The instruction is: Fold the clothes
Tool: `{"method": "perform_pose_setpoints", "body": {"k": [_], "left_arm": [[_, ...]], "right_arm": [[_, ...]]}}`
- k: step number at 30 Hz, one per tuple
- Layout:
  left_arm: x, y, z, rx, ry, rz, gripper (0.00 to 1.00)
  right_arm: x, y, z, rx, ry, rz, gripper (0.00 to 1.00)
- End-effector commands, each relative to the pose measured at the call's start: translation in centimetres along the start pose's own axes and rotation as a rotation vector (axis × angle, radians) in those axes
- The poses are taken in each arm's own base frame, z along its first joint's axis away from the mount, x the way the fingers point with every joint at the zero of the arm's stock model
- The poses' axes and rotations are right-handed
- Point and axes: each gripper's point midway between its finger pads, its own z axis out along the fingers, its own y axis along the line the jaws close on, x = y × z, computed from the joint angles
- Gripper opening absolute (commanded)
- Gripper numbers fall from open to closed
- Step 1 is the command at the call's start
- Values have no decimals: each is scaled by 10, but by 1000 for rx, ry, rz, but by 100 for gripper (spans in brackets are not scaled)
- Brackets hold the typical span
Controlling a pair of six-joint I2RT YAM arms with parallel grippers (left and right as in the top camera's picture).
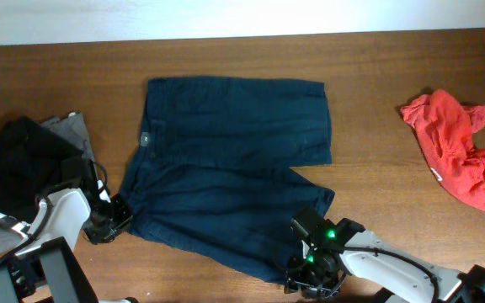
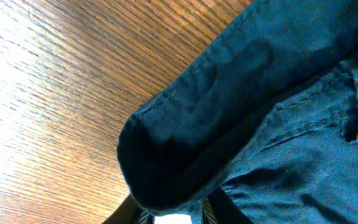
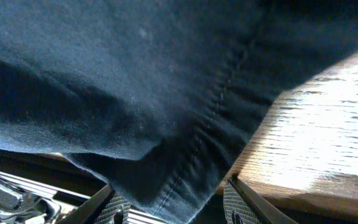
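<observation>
I have the navy-blue shorts (image 1: pixel 226 160) spread flat near the middle of the wooden table (image 1: pixel 377 76), waistband to the left and both wide legs pointing right, the upper leg lying straight and the lower one angled down toward me. My left gripper (image 1: pixel 116 216) sits at the lower corner of the waistband. On the left wrist camera that stitched corner is bunched up and sits at the part-open fingers (image 2: pixel 224 209), so I read this one as not yet clamped on the shorts. My right gripper (image 1: pixel 303 271) is at the hem of the lower leg, near the table's front edge. On the right wrist camera its fingers (image 3: pixel 238 200) stand apart on either side of the seamed hem, with a dark gap beside one of them, so it straddles the cloth without pinching it. Bare wood shows bright just past that hem. Well to the right of the shorts lies a crumpled red garment (image 1: pixel 453 147), apart from everything else. At the left edge a black garment (image 1: pixel 15 164) is heaped beside a grey one (image 1: pixel 70 130), both close behind my left arm.
</observation>
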Motion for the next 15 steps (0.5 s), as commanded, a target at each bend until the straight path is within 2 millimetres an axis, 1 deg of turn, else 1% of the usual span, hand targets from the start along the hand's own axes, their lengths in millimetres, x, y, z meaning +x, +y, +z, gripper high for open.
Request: {"method": "perform_pose_setpoints", "body": {"k": [1,2,5,7,8,15], "left_arm": [[5,1,4,4,27,10,24],[5,1,4,4,27,10,25],[5,1,4,4,26,10,25],[5,1,4,4,26,10,25],[5,1,4,4,27,10,25],[5,1,4,4,25,25,25]], "right_arm": [[-10,-16,2,95,-55,4,54],[-10,-15,1,96,-58,-6,57],[-17,-5,-7,86,-87,-83,57],[-23,-2,-14,103,-121,-90,57],[-25,-1,-16,107,-132,-92,60],[-30,-1,-18,114,-156,-91,68]]}}
